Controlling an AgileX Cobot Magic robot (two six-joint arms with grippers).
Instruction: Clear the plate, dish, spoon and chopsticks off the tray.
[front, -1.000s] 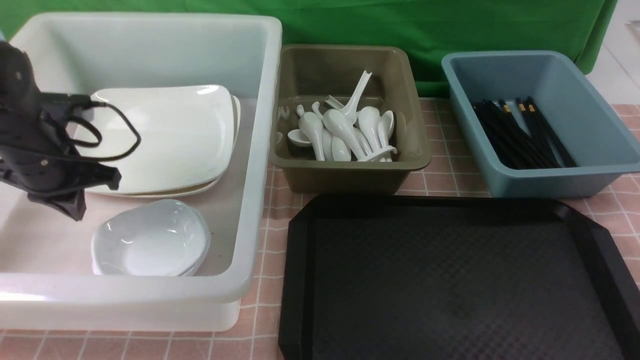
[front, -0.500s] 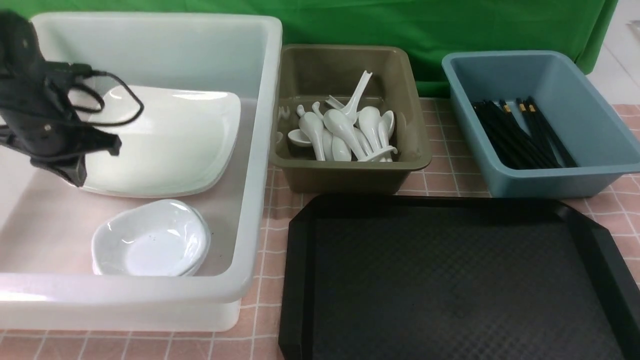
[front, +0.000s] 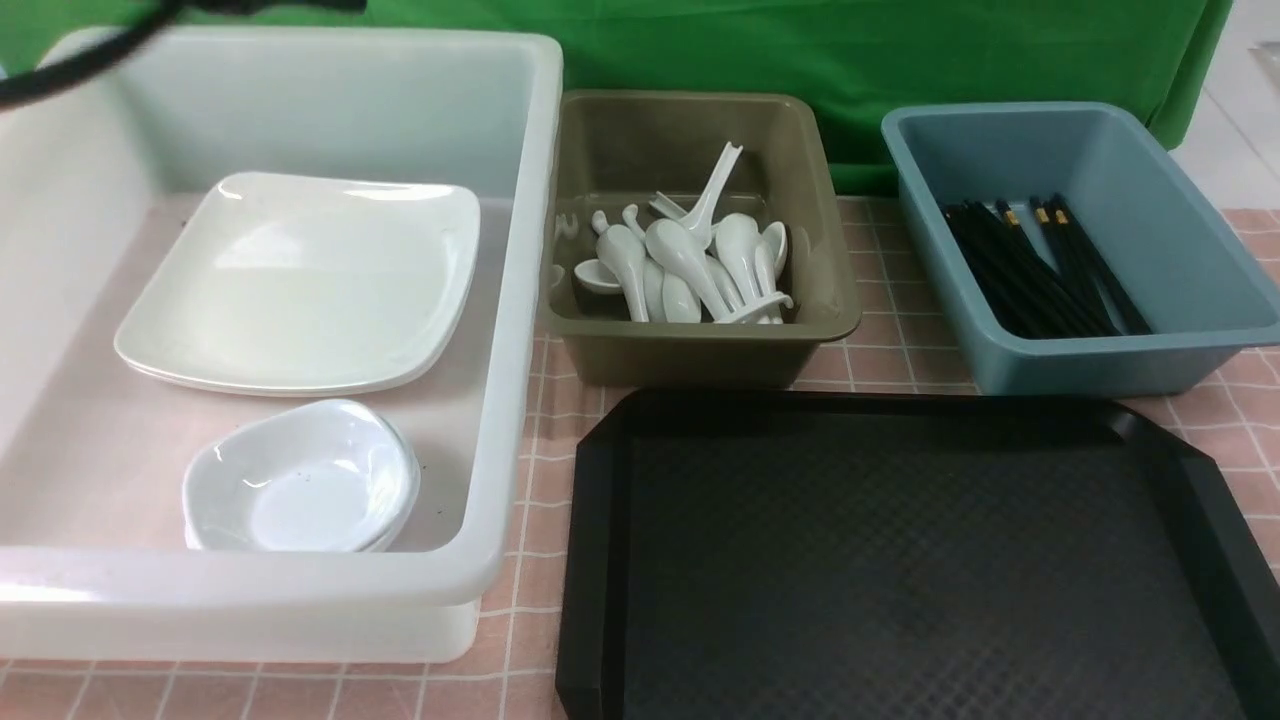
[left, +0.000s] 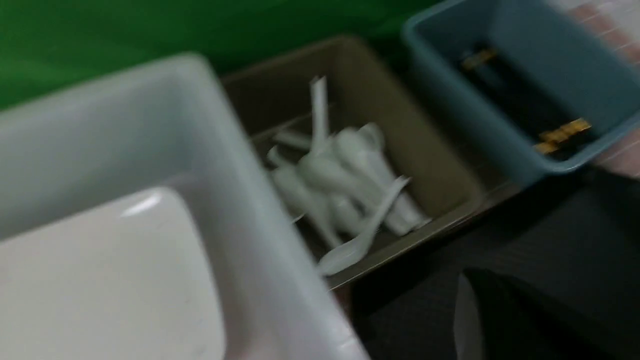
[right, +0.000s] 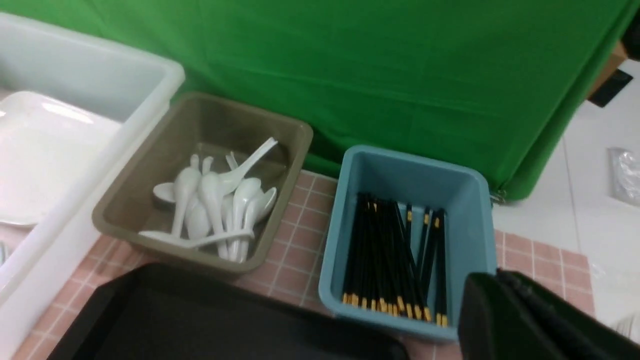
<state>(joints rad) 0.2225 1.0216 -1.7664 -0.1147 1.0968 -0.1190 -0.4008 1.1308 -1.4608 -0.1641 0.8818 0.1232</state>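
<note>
The black tray lies bare, since the plate sits sorted in the white tub, spoons and chopsticks in theirs; both grippers, barely glimpsed, appear closed and empty.

A white tub sits at nine o'clock on the pink-tiled desk — olive tub at twelve, blue tub at two — green cloth behind.

The tray floor lies bare — two tubs wall its far side, the white one its left, seemingly just beside.
</note>
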